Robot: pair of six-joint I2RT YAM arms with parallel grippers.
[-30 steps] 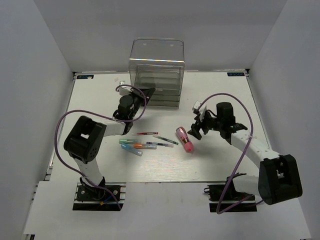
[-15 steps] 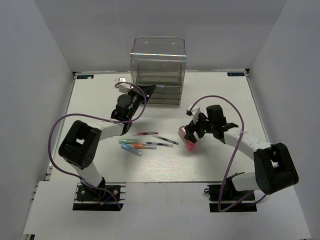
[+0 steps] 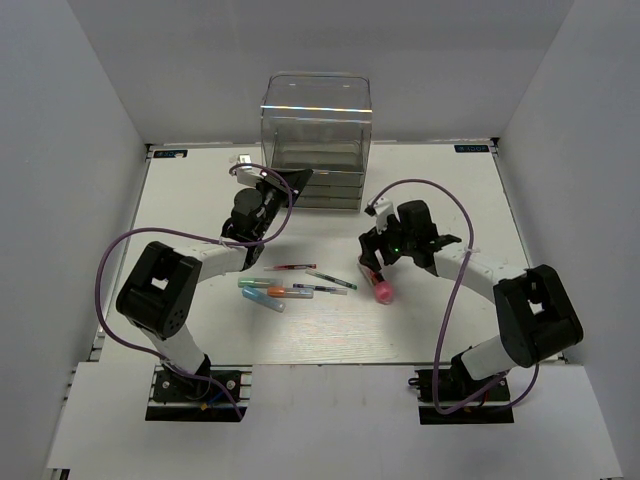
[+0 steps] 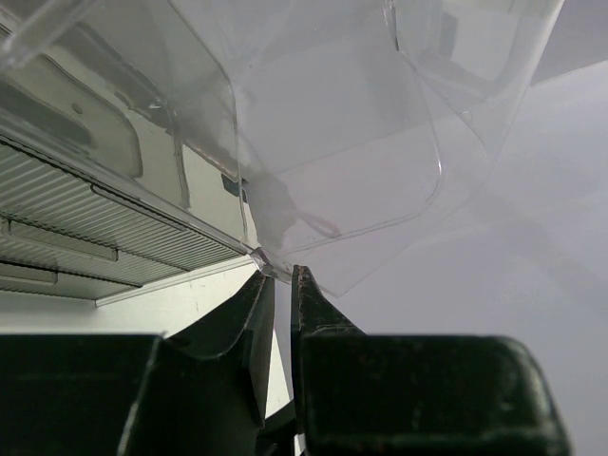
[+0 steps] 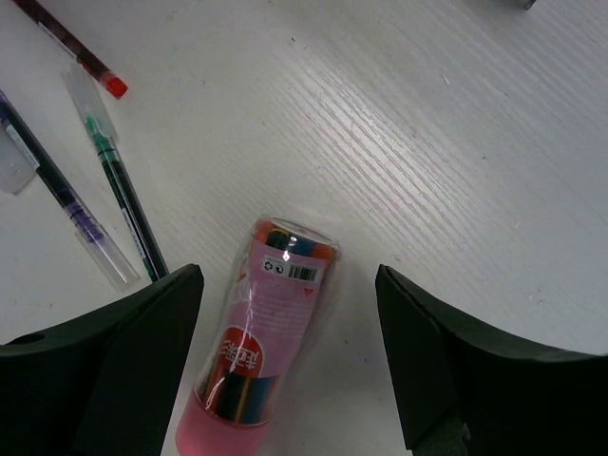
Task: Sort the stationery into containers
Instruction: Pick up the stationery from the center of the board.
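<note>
The clear desk organiser (image 3: 315,135) stands at the back centre. My left gripper (image 3: 283,188) is at its lower left corner, its jaws closed on a thin clear plastic edge (image 4: 258,256) of the organiser. The pink tube (image 3: 381,290) lies on the table right of the pens. My right gripper (image 3: 378,262) is open and low over the tube's far end, and in the right wrist view the tube (image 5: 261,332) lies between the fingers (image 5: 123,370). A red pen (image 3: 290,267), dark pens (image 3: 330,279) and short green, orange and blue markers (image 3: 268,291) lie at mid-table.
The white table (image 3: 450,190) is walled by grey panels on three sides. Purple cables loop off both arms. The pens lie just left of the tube; in the right wrist view a green pen (image 5: 119,185) is close to the left finger.
My right gripper has moved left and down over the pink tube, straddling it with open jaws. The left gripper stayed on the organiser's edge, and the organiser shifted slightly.
</note>
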